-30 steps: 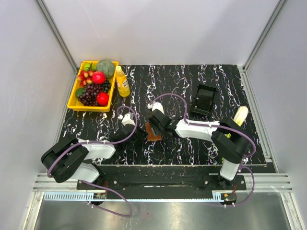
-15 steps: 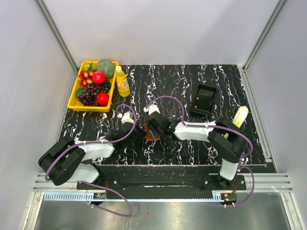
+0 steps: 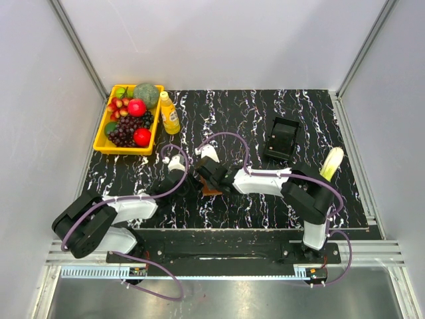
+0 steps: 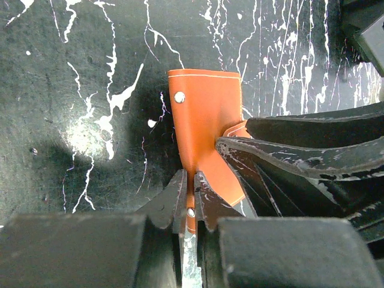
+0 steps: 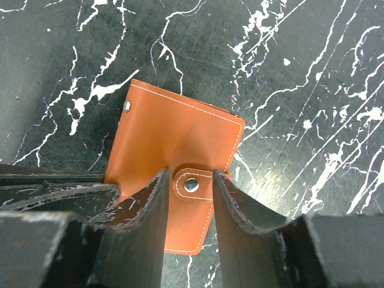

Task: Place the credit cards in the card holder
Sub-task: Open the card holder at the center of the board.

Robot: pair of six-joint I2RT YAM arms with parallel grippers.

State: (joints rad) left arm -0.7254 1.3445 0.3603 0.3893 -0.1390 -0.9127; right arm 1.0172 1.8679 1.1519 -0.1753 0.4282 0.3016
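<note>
One card holder (image 5: 180, 138), one bottle (image 3: 169, 113)

A black, white-veined worktop (image 3: 265, 106) is seen, boxed in by pale grey walls (image 3: 219, 40); aluminium posts (image 3: 79, 48) are evenly lit, a steel ledge (image 3: 219, 292) glinting below.

Orange-brown leather card holder (image 5: 180, 129) — w/ white stitching, snap tab — on black marbled tabletop (image 5: 312, 54), approx. ctr

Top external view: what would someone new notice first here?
Mid-table, the orange-brown card holder is worked from both sides. The left gripper is pinched shut on one leather edge, and the right gripper has its jaws either side of the snap tab. The yellow fruit tray in the far left corner is the brightest thing, with a yellow bottle beside it.
</note>
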